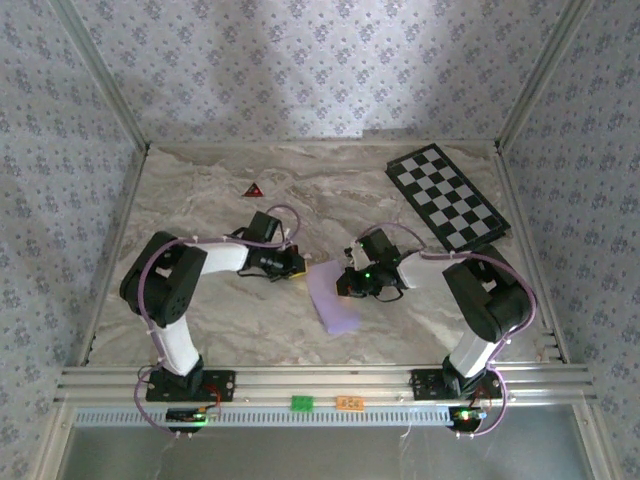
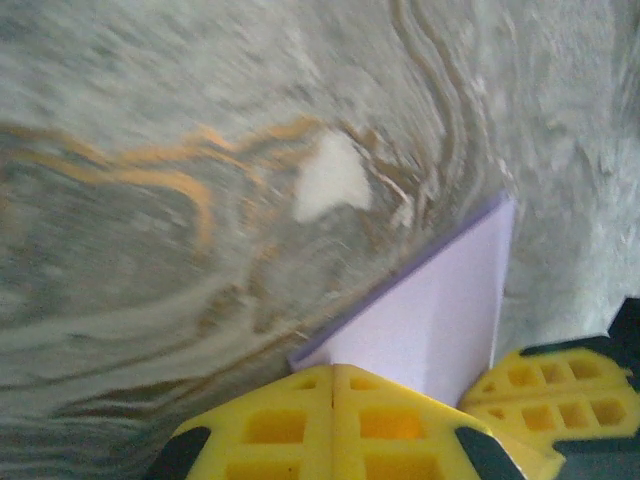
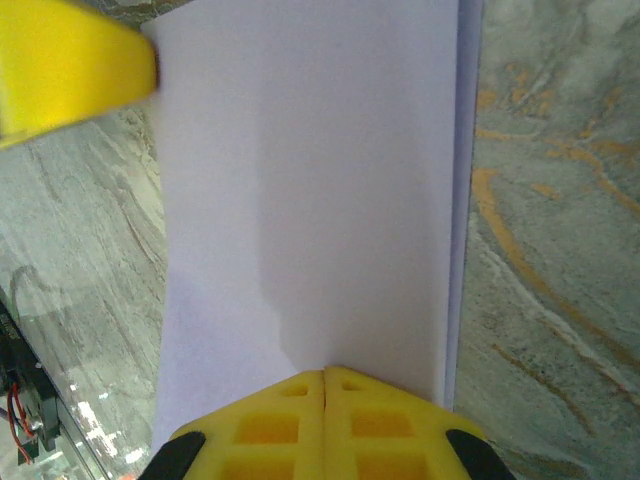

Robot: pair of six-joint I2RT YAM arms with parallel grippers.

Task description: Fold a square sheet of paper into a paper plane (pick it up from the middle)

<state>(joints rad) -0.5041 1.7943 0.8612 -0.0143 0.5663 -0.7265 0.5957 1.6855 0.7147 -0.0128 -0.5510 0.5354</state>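
The square sheet of paper (image 1: pixel 333 295) lies flat on the marble table, folded over into a pale lilac rectangle with a doubled edge along one side (image 3: pixel 310 200). My left gripper (image 1: pixel 296 265) is shut, its yellow tips (image 2: pixel 333 368) resting at the paper's upper left corner (image 2: pixel 440 320). My right gripper (image 1: pixel 345 283) is also shut, its tips (image 3: pixel 325 372) pressed on the paper's right edge. Each wrist view catches the other gripper's yellow fingers (image 2: pixel 550 390) (image 3: pixel 60 70) close by. Nothing shows between either pair of fingers.
A black-and-white checkered board (image 1: pixel 447 196) lies at the back right. A small dark red triangle (image 1: pixel 252 189) sits at the back, left of centre. Patterned walls close in the table on three sides, and an aluminium rail (image 1: pixel 320 380) runs along the near edge.
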